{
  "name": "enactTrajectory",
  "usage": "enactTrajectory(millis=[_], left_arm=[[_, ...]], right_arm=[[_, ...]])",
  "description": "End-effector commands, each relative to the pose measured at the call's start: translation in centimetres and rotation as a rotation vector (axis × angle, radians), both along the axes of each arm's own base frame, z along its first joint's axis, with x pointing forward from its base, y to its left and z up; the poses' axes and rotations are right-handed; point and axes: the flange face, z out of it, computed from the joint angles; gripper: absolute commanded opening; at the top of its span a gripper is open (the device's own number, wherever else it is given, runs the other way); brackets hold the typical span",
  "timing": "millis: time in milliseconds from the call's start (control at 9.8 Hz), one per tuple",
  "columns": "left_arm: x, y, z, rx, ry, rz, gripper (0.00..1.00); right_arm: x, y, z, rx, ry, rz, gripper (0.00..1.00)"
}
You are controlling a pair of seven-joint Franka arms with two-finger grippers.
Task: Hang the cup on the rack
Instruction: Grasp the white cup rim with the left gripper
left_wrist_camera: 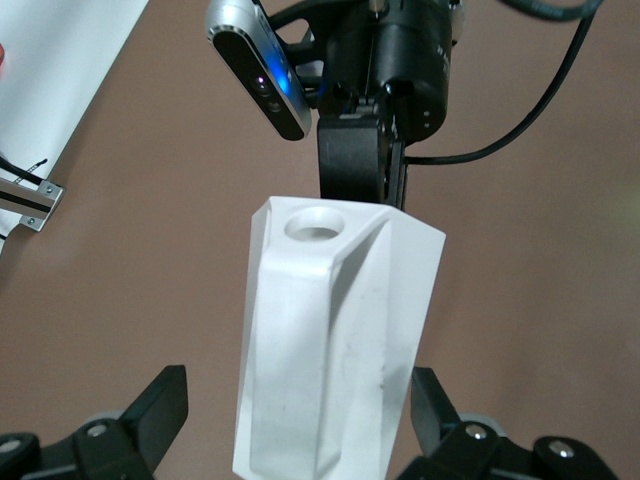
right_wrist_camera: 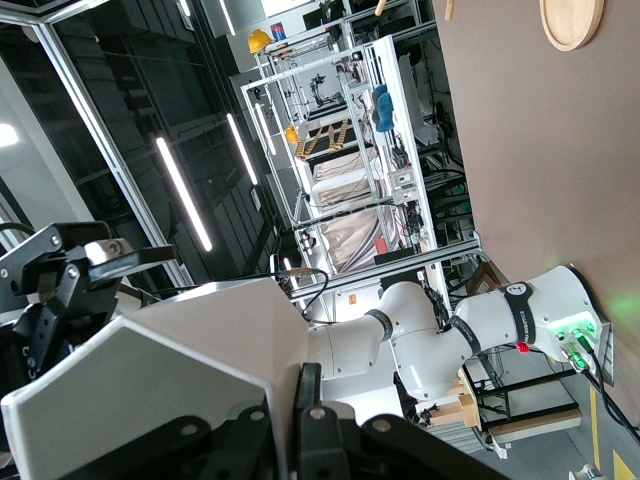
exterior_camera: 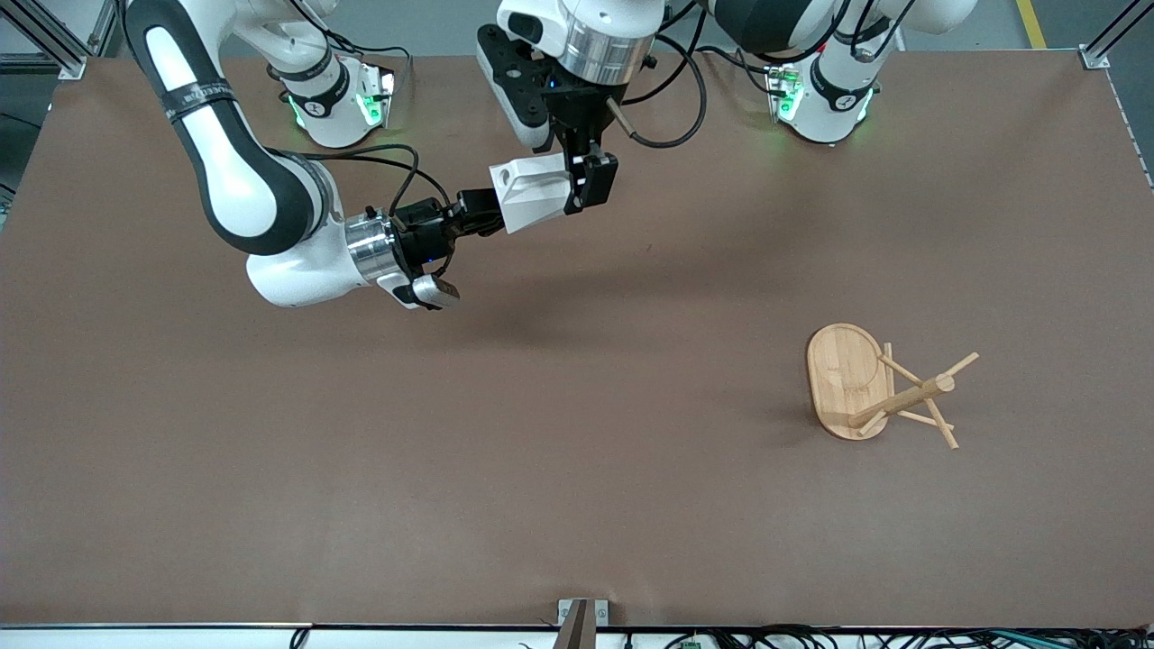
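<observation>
Brown desk (exterior_camera: 577, 505): mid-air handover of cup (exterior_camera: 532, 194); right end effector (exterior_camera: 482, 214) clamped on its rim, left end effector (exterior_camera: 590, 185) straddling it, not yet clamped. Next the left must close, the right release, then carry to rack (exterior_camera: 888, 389) at 4 o'clock.

Setting: a robotics laboratory.
Work surface: a broad brown table (exterior_camera: 577, 505) edged by aluminium framing (exterior_camera: 54, 41).
Equipment: two robot bases (exterior_camera: 338, 104) lit by green lamps.
Background: industrial shelving (right_wrist_camera: 360, 150), strip lights (right_wrist_camera: 182, 192) and a yellow hard hat (right_wrist_camera: 260, 41).
</observation>
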Motion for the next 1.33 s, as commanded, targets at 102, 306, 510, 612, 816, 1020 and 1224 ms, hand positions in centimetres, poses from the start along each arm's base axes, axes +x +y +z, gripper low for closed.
enactTrajectory(millis=[102,306,510,612,816,1020,1224], left_arm=[[0.5,-0.3,-2.7,0.076,-0.010,-0.040,0.83],[0.4,-0.3,-3.0,0.090,-0.005,-0.041,0.63],[0.3,-0.3,-3.1,0.093,0.005,-0.038,0.74],[0.4,-0.3,-3.7,0.102,0.011,-0.036,0.74],[0.6,-0.5,-4.4,0.108,0.020,-0.033,0.75],[1.0,-0.6,-5.4,0.116,0.031,-0.032,0.83],[1.1,-0.7,-5.8,0.117,0.040,-0.033,0.89]], right_arm=[[-0.6,0.0,0.3,0.032,-0.002,-0.012,0.01],[-0.6,0.0,0.3,0.032,-0.002,-0.012,0.01],[-0.5,-0.1,0.3,0.032,-0.002,-0.014,0.01],[-0.5,0.0,0.3,0.033,-0.004,-0.013,0.01],[-0.5,0.0,0.4,0.033,-0.005,-0.014,0.01],[-0.4,-0.2,0.4,0.034,0.006,-0.013,0.32],[-0.2,-0.7,0.6,0.046,0.001,-0.011,1.00]])
